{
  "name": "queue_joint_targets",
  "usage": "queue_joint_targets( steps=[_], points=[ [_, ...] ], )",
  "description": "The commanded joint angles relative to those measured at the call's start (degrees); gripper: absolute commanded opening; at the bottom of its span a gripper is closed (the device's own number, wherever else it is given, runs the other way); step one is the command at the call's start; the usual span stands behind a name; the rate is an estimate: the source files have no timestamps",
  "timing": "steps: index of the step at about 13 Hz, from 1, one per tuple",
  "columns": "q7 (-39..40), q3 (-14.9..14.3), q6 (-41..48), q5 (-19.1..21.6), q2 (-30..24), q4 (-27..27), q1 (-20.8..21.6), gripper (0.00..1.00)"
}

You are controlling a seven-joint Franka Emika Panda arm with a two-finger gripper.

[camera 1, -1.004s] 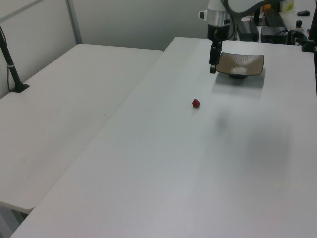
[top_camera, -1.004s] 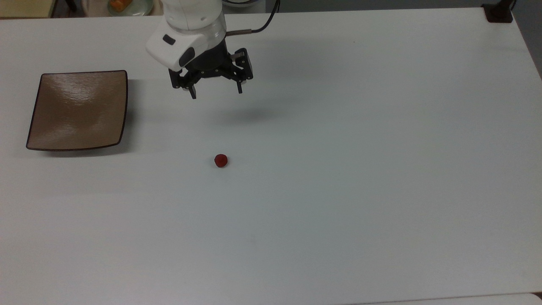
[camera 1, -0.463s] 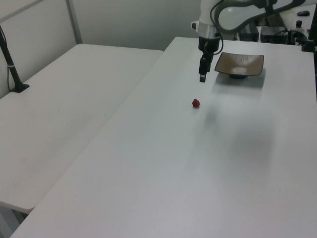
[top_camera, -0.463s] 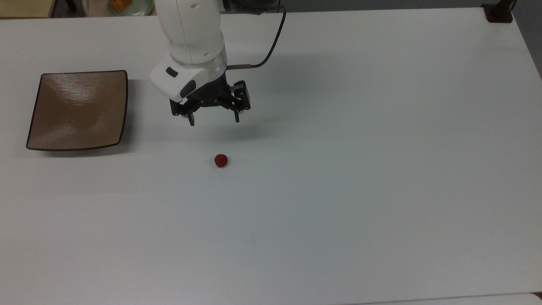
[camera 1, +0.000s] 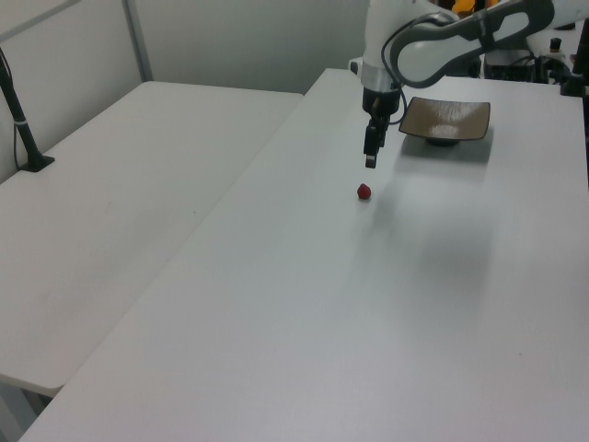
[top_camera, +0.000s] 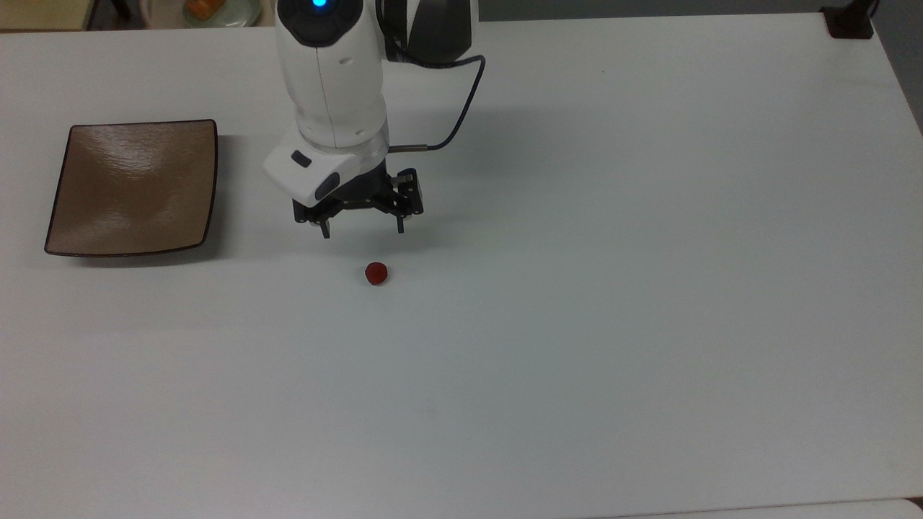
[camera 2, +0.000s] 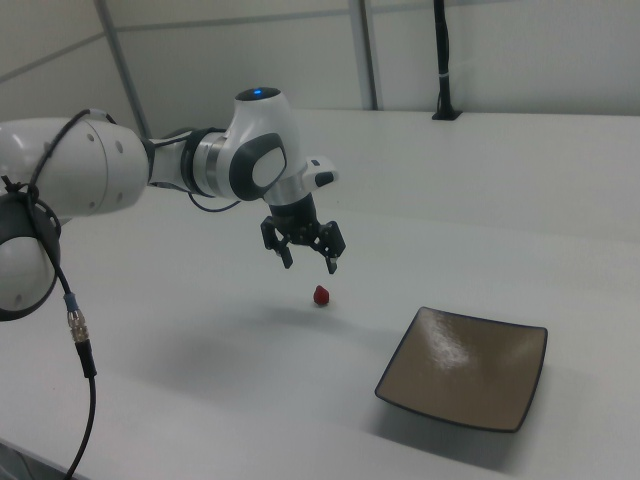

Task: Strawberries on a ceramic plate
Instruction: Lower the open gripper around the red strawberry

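— What's cut off or hard to read from where you sit?

— My arm [top_camera: 332,79] runs out of the top view's upper edge. At that edge a pale round dish [top_camera: 220,10] with something orange on it is only partly in frame. In the left view my end effector [camera 1: 370,158] shows edge-on as a thin dark sliver, so the gap between the fingers can't be judged there. No writing or labels legible on anything.

— And the end effector itself?

— Fingers spread wide, nothing between them; the top view [top_camera: 363,232] and right view [camera 2: 309,265] both show the two tips well apart, pointing down, hanging above the tabletop [top_camera: 613,288].

— Where's the berry relative to it?

— The strawberry [top_camera: 376,273] lies on the bare tabletop, near the fingertips but not touching them. In the top view it sits just below the tips and slightly toward the top view's right. In the right view the berry [camera 2: 321,295] is just under the spread fingers.

— The plate?

— Ceramic plate [top_camera: 133,187], square, tan-brown, dark rim, nothing on it. Well apart from the berry, toward the top view's left.
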State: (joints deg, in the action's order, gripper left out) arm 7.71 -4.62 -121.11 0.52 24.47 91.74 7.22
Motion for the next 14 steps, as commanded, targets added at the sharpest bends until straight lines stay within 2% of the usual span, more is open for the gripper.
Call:
queue_joint_targets(
  steps=[1,4,14],
  points=[
    [-1.4,0.3,-2.0,-1.7,1.8,-0.6,0.6,1.0],
    [-1.3,0.4,-6.1,-1.8,3.1,0.7,0.6,1.0],
    [-0.9,0.8,-9.1,-4.3,5.9,1.2,0.6,0.97]
  ],
)
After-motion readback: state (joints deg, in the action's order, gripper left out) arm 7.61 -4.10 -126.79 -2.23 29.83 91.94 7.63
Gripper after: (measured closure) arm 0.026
